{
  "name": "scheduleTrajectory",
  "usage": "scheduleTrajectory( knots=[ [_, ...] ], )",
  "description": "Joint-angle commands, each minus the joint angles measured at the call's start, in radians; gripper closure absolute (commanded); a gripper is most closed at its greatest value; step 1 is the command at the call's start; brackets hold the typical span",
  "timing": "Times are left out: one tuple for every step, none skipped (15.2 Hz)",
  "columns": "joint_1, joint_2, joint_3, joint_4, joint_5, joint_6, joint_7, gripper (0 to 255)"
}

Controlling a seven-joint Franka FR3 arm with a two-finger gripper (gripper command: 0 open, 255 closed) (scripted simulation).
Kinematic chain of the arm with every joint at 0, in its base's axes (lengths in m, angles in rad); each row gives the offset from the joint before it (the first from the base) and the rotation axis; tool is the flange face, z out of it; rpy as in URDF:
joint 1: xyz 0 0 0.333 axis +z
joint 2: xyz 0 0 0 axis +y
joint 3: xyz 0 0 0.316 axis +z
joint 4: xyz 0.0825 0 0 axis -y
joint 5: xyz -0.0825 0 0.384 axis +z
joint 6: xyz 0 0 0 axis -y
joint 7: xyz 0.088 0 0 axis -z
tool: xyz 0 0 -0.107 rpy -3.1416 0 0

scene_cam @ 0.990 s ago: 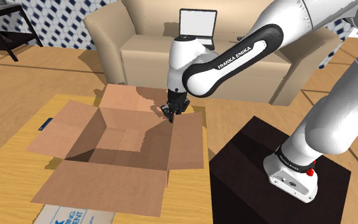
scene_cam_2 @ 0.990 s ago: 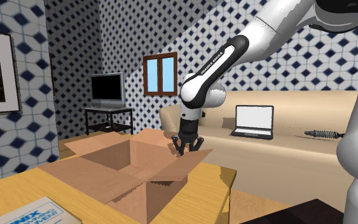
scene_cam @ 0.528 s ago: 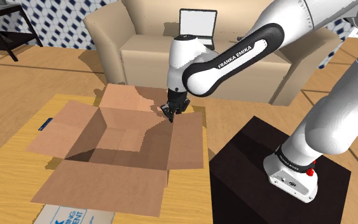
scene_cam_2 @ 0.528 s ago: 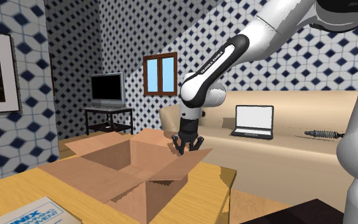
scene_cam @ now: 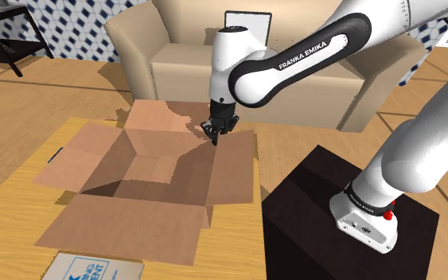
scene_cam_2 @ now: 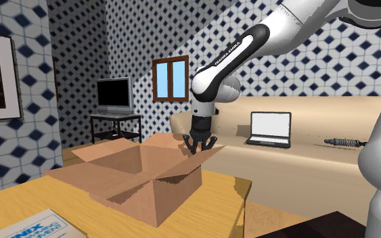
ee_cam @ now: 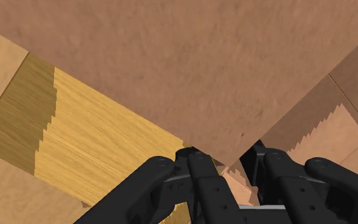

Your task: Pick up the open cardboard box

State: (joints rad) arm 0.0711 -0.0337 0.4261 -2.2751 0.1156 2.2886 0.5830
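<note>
Higher than before, my gripper pinches the open cardboard box by one flap, its body being too wide to span.

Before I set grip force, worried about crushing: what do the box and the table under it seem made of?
Box: cardboard, matte brown, with thin flaps folded outward. Table: probably wood or wood veneer, yellow with visible grain lines; the finish looks matte.

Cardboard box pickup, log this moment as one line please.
phase: grasp | gripper: shut on cardboard box rim | box: open, flaps spread, over wooden table | lift-off: cannot tell
</note>
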Motion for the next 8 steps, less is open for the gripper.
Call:
scheduleTrajectory(
  knots=[
    [0.0, -0.018, -0.001, 0.013, 0.007, -0.029, -0.003, 255],
    [-0.001, -0.026, -0.002, 0.02, 0.01, -0.043, -0.005, 255],
    [-0.001, -0.033, -0.003, 0.027, 0.012, -0.057, -0.006, 255],
    [-0.001, -0.04, -0.004, 0.034, 0.014, -0.071, -0.007, 255],
    [-0.001, -0.047, -0.005, 0.042, 0.016, -0.084, -0.008, 255],
    [-0.002, -0.053, -0.005, 0.049, 0.018, -0.098, -0.009, 255],
    [-0.002, -0.054, -0.006, 0.05, 0.019, -0.1, -0.009, 255],
    [-0.002, -0.054, -0.006, 0.05, 0.019, -0.1, -0.009, 255]
  ],
)
